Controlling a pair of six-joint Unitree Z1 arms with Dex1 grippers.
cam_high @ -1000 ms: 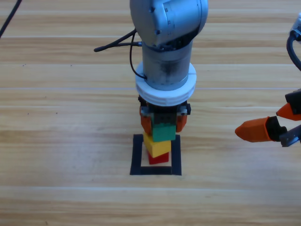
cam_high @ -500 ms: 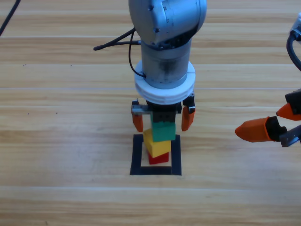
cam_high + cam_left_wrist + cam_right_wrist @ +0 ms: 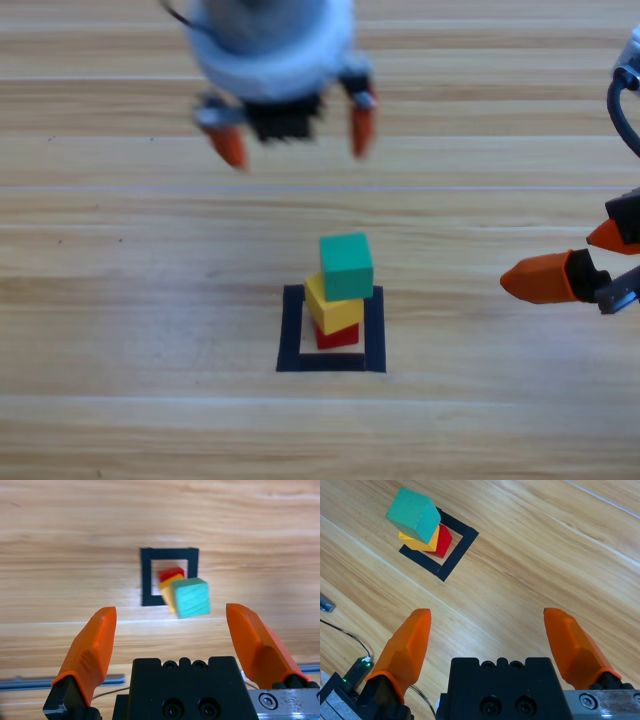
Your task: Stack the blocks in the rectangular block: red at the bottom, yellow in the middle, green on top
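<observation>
A three-cube tower stands inside the black tape square (image 3: 331, 329) on the wooden bench (image 3: 120, 300): red cube (image 3: 338, 336) at the bottom, yellow cube (image 3: 333, 304) in the middle, green cube (image 3: 346, 266) on top. The left tool (image 3: 291, 131) hangs above, well clear, jaws spread apart and empty. The right tool (image 3: 487, 633) waits at the right edge, jaws also apart.

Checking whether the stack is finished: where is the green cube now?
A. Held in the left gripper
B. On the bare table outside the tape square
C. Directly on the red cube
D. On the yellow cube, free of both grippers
D: the green cube sits on the yellow cube, while the left gripper is open and well away from the stack.
</observation>
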